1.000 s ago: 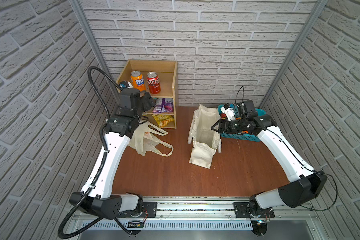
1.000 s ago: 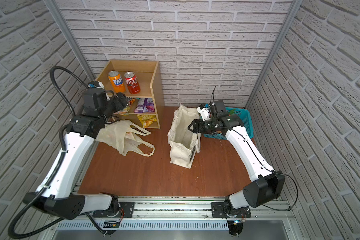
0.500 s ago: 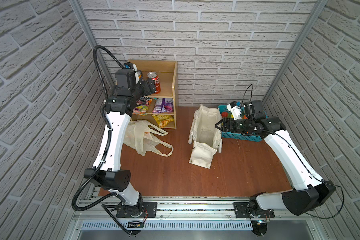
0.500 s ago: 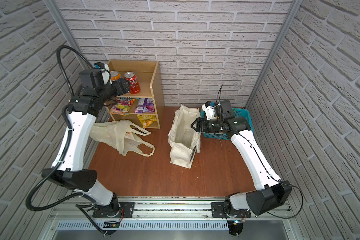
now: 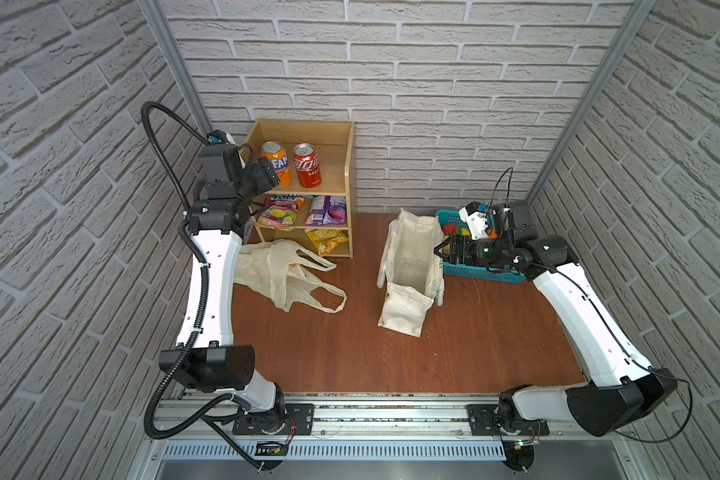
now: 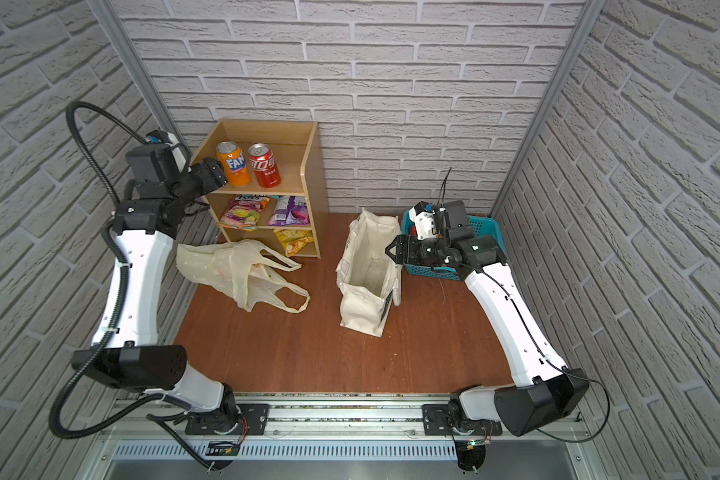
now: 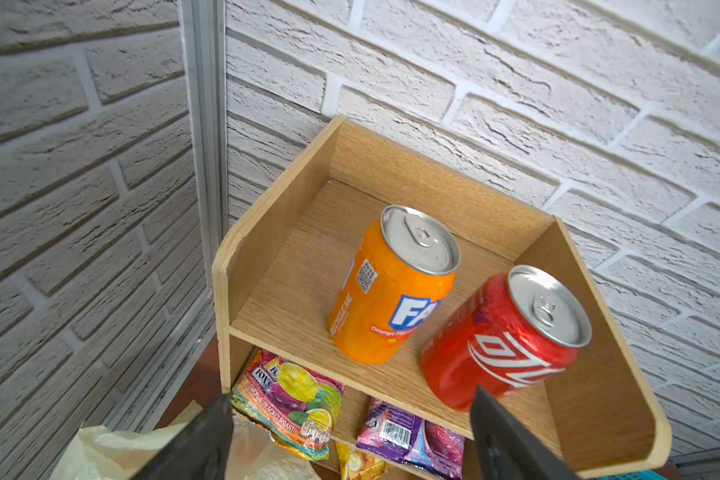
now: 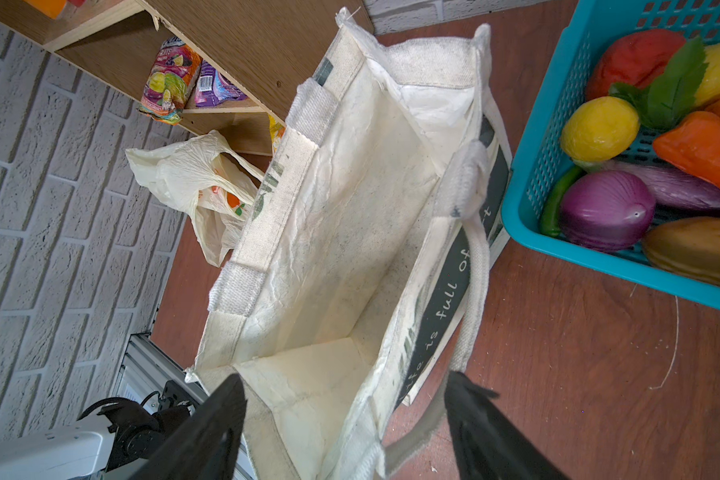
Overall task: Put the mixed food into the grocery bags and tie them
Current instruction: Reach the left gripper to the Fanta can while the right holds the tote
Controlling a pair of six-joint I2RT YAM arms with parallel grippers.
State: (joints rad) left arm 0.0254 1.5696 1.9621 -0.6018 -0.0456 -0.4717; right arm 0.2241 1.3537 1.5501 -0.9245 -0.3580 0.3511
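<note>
2 cans stand upright, side by side, on the top level of the wooden shelf [image 5: 347,166]: the orange soda can [image 5: 276,164] on the left in both top views and the red cola can [image 5: 307,165] just beside it. On the level below lies the shiny purple snack packet [image 5: 327,210].

The left gripper [image 5: 269,178] hovers just beside the orange soda can, at its left side. In the left wrist view its fingers [image 7: 208,432] stand wide apart and grip nothing.

The pale-yellow plastic bag [image 5: 275,270] lies crumpled on the table [image 5: 350,353] in front of the shelf. The cream canvas tote [image 5: 408,257] stands near the middle with its mouth open, and its dark green band shows in the right wrist view.

The right gripper [image 5: 439,249] hangs at the right edge of the tote, its fingers [image 8: 208,428] spread and holding nothing. Just beside the tote is the turquoise basket [image 8: 537,166], and an orange toy carrot [image 8: 703,149] lies in it among other toy vegetables.
</note>
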